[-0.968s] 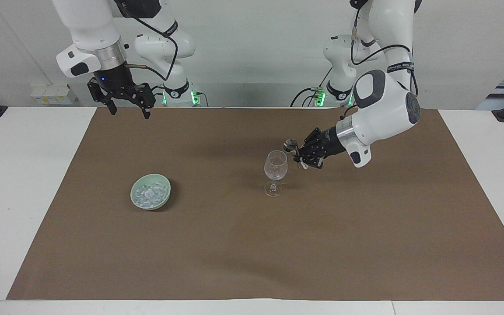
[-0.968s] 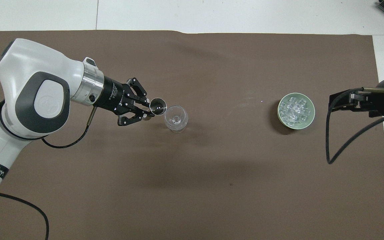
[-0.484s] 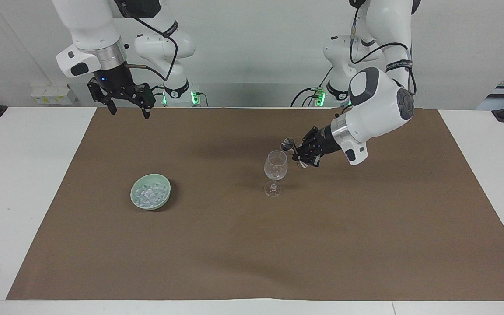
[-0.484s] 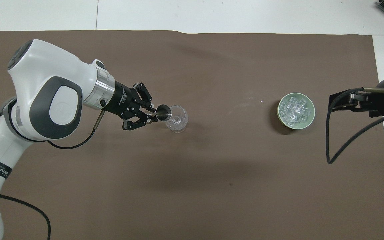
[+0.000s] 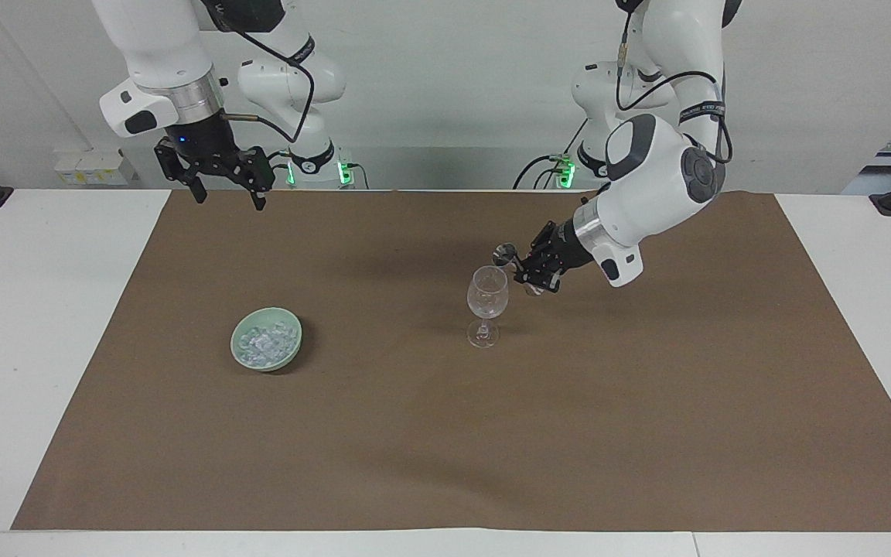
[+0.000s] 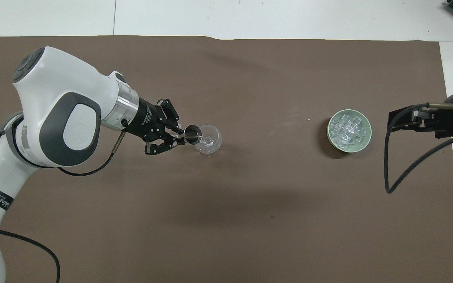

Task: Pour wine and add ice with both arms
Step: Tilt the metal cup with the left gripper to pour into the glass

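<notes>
My left gripper point(image 5: 521, 269) is clamped on a small metal measuring cup point(image 5: 505, 253), tilted at the wine glass point(image 5: 486, 304) rim; a nudge could topple the glass. The right gripper point(image 5: 223, 190) waits open, above the mat's edge; ice point(image 5: 264, 341) sits in the green bowl point(image 5: 288, 354).

Bare mat point(image 5: 569, 433) between wine glass point(image 5: 487, 294) and ice bowl point(image 5: 266, 339), glass upright

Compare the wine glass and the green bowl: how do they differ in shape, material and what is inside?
The wine glass is clear and tall on a thin stem; the green bowl is opaque, low and wide. The bowl holds the ice; the glass looks empty. The left gripper, shut on a small metal cup, tilts it at the glass's rim; nothing is at the bowl, and the right gripper waits open. Both stand upright on the brown mat.
</notes>
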Controlling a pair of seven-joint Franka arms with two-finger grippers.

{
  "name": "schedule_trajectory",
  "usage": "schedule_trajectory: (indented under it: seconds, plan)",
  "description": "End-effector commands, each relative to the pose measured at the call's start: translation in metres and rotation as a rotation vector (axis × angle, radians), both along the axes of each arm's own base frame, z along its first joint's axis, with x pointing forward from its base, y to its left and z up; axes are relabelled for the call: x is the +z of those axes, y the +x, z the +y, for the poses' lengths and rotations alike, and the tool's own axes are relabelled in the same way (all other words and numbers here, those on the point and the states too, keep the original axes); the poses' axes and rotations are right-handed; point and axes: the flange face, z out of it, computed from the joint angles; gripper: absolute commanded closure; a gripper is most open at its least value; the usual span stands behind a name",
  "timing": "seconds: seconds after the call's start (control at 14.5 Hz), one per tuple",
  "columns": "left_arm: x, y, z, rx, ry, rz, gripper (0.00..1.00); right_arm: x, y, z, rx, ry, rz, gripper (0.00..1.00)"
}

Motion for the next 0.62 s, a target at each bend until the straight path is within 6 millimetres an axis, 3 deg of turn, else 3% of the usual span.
schedule_trajectory:
  seconds: [0.0, 0.55]
  plan:
    - [0.0123, -0.0014, 0.0006, 0.029, 0.055, -0.029, 1.0, -0.0009, -0.0016, -0.0041, 0.016, 0.018, 0.008, 0.0]
    - [0.0191, 0.0086, 0.0032, 0.09, 0.087, -0.03, 1.0, -0.0009, -0.0016, -0.0041, 0.016, 0.018, 0.008, 0.0]
